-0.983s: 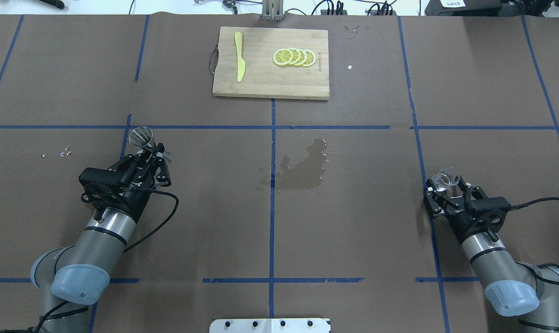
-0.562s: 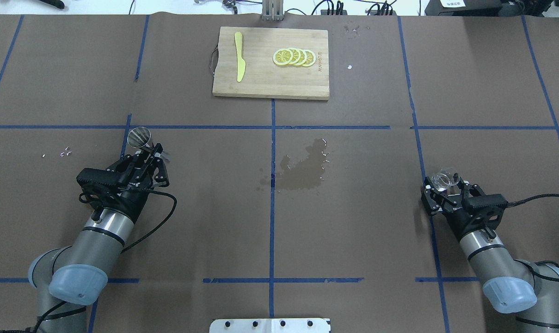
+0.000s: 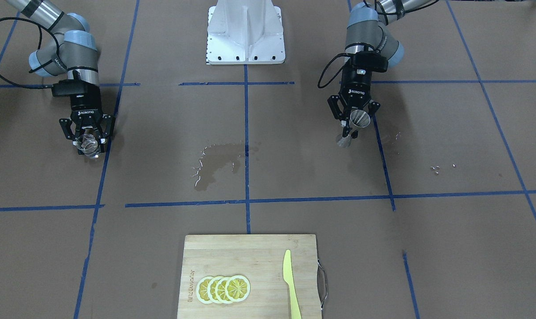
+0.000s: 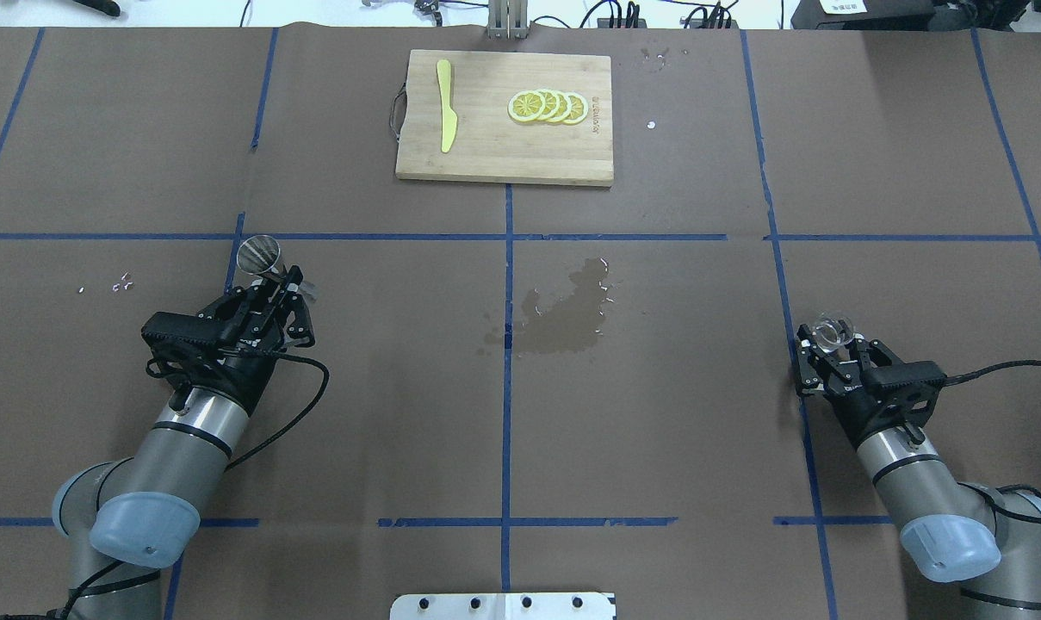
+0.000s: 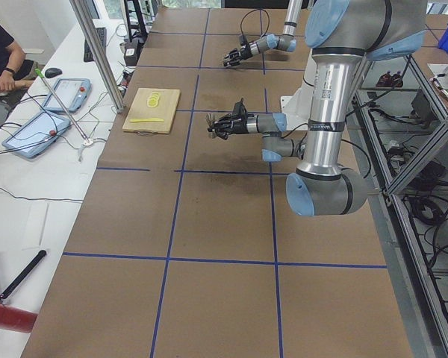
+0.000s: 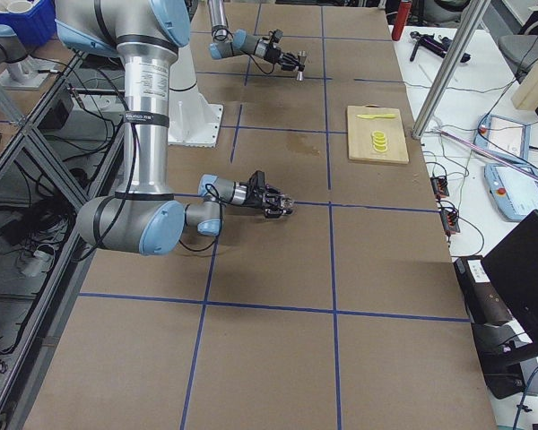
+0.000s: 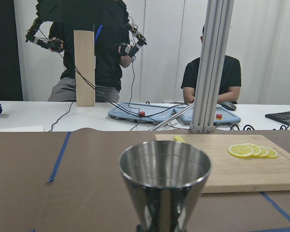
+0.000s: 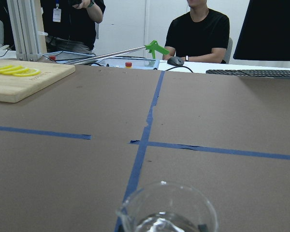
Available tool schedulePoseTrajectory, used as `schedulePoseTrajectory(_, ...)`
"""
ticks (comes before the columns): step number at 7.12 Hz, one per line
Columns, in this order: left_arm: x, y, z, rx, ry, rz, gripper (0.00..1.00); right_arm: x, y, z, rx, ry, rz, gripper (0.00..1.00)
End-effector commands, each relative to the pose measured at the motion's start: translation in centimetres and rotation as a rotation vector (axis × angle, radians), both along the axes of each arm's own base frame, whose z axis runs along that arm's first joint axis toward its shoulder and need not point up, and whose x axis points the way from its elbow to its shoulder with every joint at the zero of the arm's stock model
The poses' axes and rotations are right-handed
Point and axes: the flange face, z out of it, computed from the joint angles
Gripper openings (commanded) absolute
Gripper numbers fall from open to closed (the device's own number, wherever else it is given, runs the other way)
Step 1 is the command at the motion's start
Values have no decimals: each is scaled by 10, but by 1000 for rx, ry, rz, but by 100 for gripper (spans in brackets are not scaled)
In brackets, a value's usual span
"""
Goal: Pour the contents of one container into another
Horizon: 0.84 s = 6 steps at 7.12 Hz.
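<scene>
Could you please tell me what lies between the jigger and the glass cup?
Between the jigger and the glass cup lies a wet patch, in the overhead view.

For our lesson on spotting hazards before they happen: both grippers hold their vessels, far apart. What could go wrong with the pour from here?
1. The glass cup in the right gripper seems to hold liquid and must cross much of the table to the jigger in the left gripper; it may slosh out.
2. The jigger's mouth is small, so the stream could miss; a wet patch already marks the paper.
</scene>
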Motion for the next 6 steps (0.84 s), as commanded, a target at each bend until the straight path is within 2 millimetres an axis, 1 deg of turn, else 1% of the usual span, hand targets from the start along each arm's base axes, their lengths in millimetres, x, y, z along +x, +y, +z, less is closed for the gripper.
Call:
schedulePoseTrajectory(1,2,0,-6,3,11,1,0,-5,-17,-47,47,-30,9,6)
schedulePoseTrajectory(2,5,2,-7,3,12,6,0,-5,-20,-66,70,-21,5,0)
schedulePoseTrajectory(3,10,2,-18,8,30,10,0,-4,-23,-86,83,-38,1,0)
schedulePoseTrajectory(4,18,3,-27,30,-12,23,0,-14,-26,-123,99,-15,-11,0)
schedulePoseTrajectory(5,30,2,-51,73,-64,28,0,-30,-29,-168,92,17,-14,0)
schedulePoseTrajectory(6,53,10,-65,78,-69,50,0,-39,-28,-207,84,50,-22,0)
